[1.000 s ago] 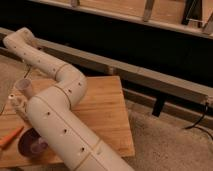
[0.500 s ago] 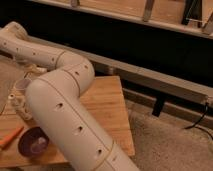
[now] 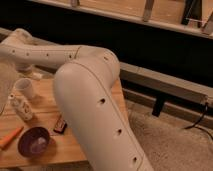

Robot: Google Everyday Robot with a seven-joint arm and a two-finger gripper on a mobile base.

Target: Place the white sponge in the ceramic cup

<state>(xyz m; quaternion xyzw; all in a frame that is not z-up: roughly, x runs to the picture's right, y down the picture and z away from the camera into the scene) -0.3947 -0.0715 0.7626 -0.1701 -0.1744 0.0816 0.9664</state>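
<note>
One bulky arm (image 3: 90,90) fills most of the view, reaching left across the table (image 3: 45,150); its hand is hidden past the far end, closed, though whether on anything cannot be told. The ceramic cup (image 3: 25,88) stands upright near the table's left edge, beside the white bottle (image 3: 21,107). What may be the white sponge (image 3: 36,75) shows just behind the arm. Risk: the arm's sweep could knock the cup or bottle over.

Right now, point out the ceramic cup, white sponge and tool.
ceramic cup (image 3: 24,88), camera view, side wall.
white sponge (image 3: 36,76), camera view, top face.
tool, far left beyond the wrist, hidden.
</note>
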